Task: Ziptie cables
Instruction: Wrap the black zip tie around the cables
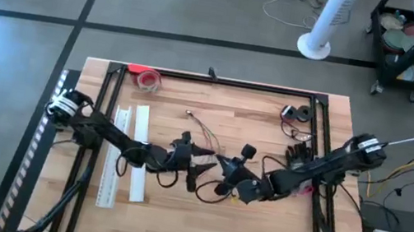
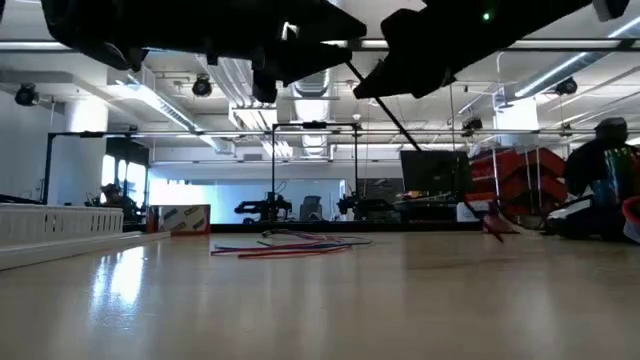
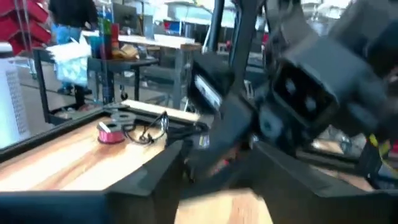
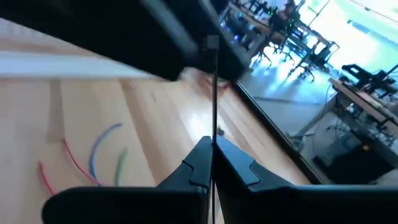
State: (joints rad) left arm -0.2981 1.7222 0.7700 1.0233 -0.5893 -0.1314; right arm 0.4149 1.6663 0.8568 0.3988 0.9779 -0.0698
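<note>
The zip tie [image 4: 213, 93] is held clamped in the right gripper [image 4: 213, 152] jaws; left gripper [image 1: 199, 155] jaws, apparently apart, should be aligned above the cables [image 2: 285, 246].

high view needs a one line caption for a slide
Both grippers, left and right, meet mid-table just in front of the loose cables.

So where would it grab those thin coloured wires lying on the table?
Probably near the small plug end, where the strands gather, coming straight down from above: the wires lie flat and loose on the table, offering no raised edge from the side.
</note>
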